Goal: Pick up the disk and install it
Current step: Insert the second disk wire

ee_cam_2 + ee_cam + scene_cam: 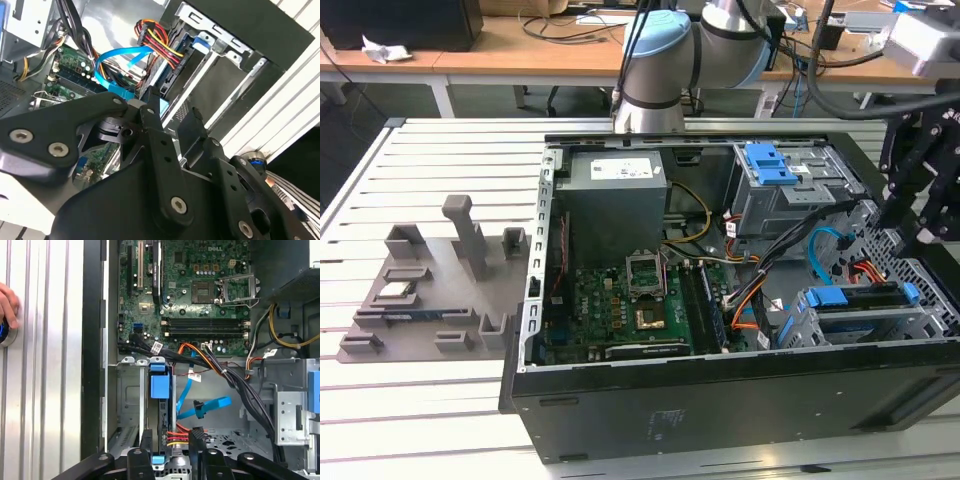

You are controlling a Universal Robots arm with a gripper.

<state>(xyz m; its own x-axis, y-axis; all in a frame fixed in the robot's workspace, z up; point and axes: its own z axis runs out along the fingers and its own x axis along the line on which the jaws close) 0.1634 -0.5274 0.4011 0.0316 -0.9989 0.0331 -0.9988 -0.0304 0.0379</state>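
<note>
The white slatted desk (420, 400) carries an open black computer case (720, 410) lying on its side, and the tool (910, 235) hangs over the end of that case nearest the exterior view's right. The pale grey arm (660, 60) rises behind the case, well away from the tool. Far from the tool, on the desk beyond the case's opposite end, lies a grey moulded fixture plate (430, 290). Inside the case, the grey power supply box (617, 205) and the green motherboard (620, 310) sit well apart from the tool, while a metal drive bay with a blue handle (780, 175) stands nearer to it. Directly beneath the tool is the grey drive cage (850, 325), and the disk (860, 298) sits in it in its bright blue frame. In the first wrist view the disk (160, 385) stands on edge just ahead of the tool (171, 440), in line with the gap between its black fingers (146, 440), which are partly open and pinch nothing; I cannot tell whether one of them touches the frame. A light blue ribbon cable (210, 406) and a red, yellow and black wire bundle (160, 42) run just beside the tool. A person's hand (7, 305) rests on the desk, well away from the tool.
</note>
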